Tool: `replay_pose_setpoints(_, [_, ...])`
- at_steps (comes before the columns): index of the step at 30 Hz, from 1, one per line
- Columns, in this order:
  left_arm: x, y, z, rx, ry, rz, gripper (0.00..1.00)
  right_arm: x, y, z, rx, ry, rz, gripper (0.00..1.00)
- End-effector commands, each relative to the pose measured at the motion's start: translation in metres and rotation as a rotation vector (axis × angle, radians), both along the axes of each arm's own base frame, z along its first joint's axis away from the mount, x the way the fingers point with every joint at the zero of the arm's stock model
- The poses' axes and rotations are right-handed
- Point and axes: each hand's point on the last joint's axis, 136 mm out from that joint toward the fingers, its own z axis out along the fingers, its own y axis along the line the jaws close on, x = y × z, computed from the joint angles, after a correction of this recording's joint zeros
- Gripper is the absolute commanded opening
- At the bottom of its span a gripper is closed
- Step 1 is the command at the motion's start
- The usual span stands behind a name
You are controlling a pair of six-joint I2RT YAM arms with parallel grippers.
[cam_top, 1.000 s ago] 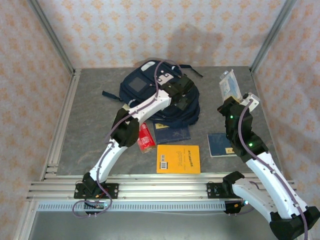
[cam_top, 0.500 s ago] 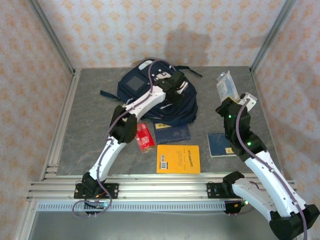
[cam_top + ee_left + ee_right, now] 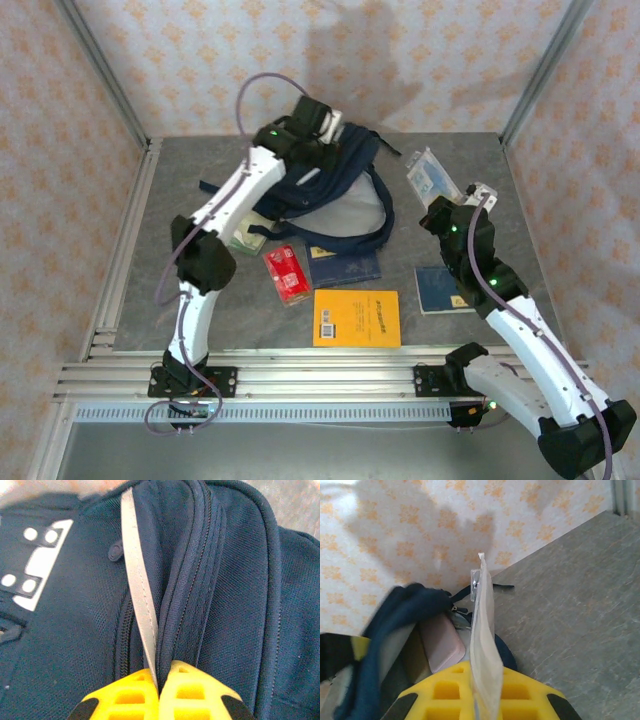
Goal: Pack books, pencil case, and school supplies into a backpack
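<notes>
Top external: left fingers (image 3: pixel 125 702), clamped on backpack (image 3: pixel 345 170), have raised it; right fingers (image 3: pixel 445 692) pinch packet (image 3: pixel 432 180)

Books (image 3: pixel 355 318) crowd the table (image 3: pixel 140 280) just before the backpack (image 3: pixel 350 212)'s mouth.

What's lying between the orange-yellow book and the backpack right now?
A navy blue book, seen in the top view: it lies flat between the orange-yellow book and the backpack, with a red packet beside it.

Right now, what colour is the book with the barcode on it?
Orange-yellow. The book lies flat on the table and shows best in the top external view.
</notes>
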Motion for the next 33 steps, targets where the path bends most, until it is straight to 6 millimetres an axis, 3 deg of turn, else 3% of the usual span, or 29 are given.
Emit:
replay_pose_setpoints(1, [-0.001, 0.023, 0.064, -0.121, -0.106, 0.034, 0.0, 0.002, 0.02, 0.016, 0.117, -0.052, 0.093, 0.0])
replay_pose_setpoints(5, [0.005, 0.039, 0.08, -0.203, -0.111, 0.043, 0.0, 0.013, 0.054, 0.005, 0.236, 0.007, 0.222, 0.0])
replay_pose_setpoints(12, [0.006, 0.041, 0.092, -0.226, -0.127, 0.013, 0.0, 0.036, 0.12, -0.007, 0.489, 0.069, 0.468, 0.0])
replay_pose_setpoints(17, [0.004, 0.036, 0.101, -0.258, -0.139, -0.01, 0.0, 0.065, 0.157, -0.033, 0.642, 0.145, 0.564, 0.0])
replay_pose_setpoints(22, [0.002, 0.033, 0.107, -0.279, -0.147, -0.025, 0.0, 0.097, 0.186, -0.063, 0.686, 0.201, 0.583, 0.0])
replay_pose_setpoints(33, [0.005, 0.024, 0.112, -0.327, -0.148, -0.055, 0.0, 0.136, 0.303, -0.123, 0.71, 0.317, 0.699, 0.0])
